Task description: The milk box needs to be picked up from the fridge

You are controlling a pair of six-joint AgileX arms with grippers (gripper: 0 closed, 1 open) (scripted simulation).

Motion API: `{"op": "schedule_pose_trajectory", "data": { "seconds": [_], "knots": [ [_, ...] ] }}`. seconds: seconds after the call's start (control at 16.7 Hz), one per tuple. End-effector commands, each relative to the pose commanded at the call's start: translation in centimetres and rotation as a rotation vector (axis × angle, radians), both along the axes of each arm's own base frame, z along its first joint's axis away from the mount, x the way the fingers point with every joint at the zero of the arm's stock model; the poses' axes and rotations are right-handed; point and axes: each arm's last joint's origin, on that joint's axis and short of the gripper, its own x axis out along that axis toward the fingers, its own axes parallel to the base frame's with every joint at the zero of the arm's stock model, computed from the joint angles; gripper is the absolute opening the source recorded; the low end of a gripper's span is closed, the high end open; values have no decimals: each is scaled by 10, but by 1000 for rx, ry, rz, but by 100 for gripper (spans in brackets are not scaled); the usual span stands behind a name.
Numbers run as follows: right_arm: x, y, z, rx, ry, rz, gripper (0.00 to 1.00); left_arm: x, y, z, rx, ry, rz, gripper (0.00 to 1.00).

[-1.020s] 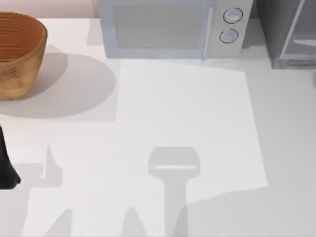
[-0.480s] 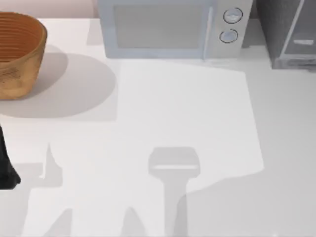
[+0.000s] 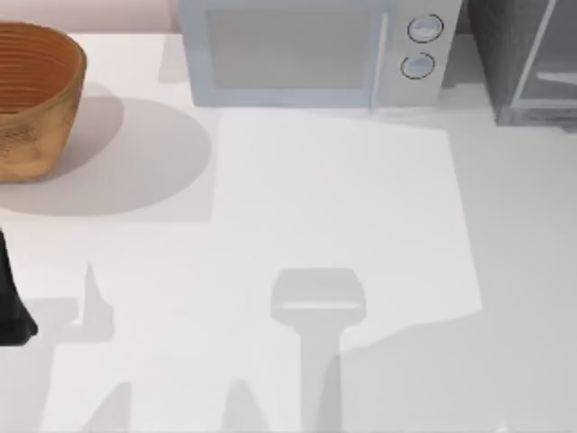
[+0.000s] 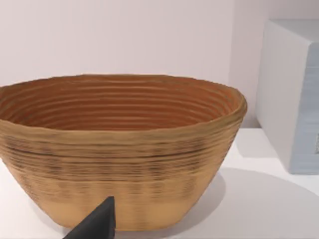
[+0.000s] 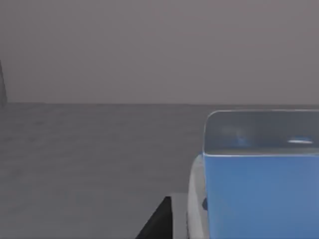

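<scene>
- Top view: the fridge (image 3: pixel 532 63) stands at the far right corner of the surface (image 3: pixel 343 207), just beside the microwave (image 3: pixel 315 54). The basket (image 3: pixel 36 99) sits at the far left. The left arm (image 3: pixel 11 302) is a dark shape parked at the left edge, idle.
- Top view, risk: the fridge's pale door frame stands close to the microwave's knob side. As I judge it, a wide swing on withdrawal could knock either one.
- Left wrist view: the basket (image 4: pixel 119 149) sits close ahead of the left end effector (image 4: pixel 97 224), of which one dark finger tip shows. Whether it is open or closed, I cannot tell. The microwave's side (image 4: pixel 294 94) lies beyond, to one side. No hazard here while this arm stays parked.
- Right wrist view: the milk box (image 5: pixel 261 174) is very near the right end effector, its blue face and pale top close up, off to one side of centre. Grey fridge interior (image 5: pixel 99 159) lies behind it.
- Right wrist view: one dark finger edge (image 5: pixel 159 221) shows just beside the carton. How wide the right end effector stands, and whether it holds anything, I cannot tell.
- Risk: the carton sits off-centre to the finger. Closing now may catch a corner, and the box could twist, tip or slide deeper.
- Risk: a thin carton may crush under hard closure.
- Risk: tight interior; lifting early may strike the fridge's walls or frame.
</scene>
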Motion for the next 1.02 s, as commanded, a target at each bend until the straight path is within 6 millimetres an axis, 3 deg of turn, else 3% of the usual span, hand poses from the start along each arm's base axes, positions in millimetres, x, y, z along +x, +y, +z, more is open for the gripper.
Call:
{"op": "schedule_pose_trajectory", "data": {
  "seconds": [0.36,1.02],
  "knots": [
    [0,0,0,0,0,0,2,0,0,0,0,0,0,100],
    [0,-1,6,1,0,-3,0,0,0,0,0,0,0,100]
  ]
}}
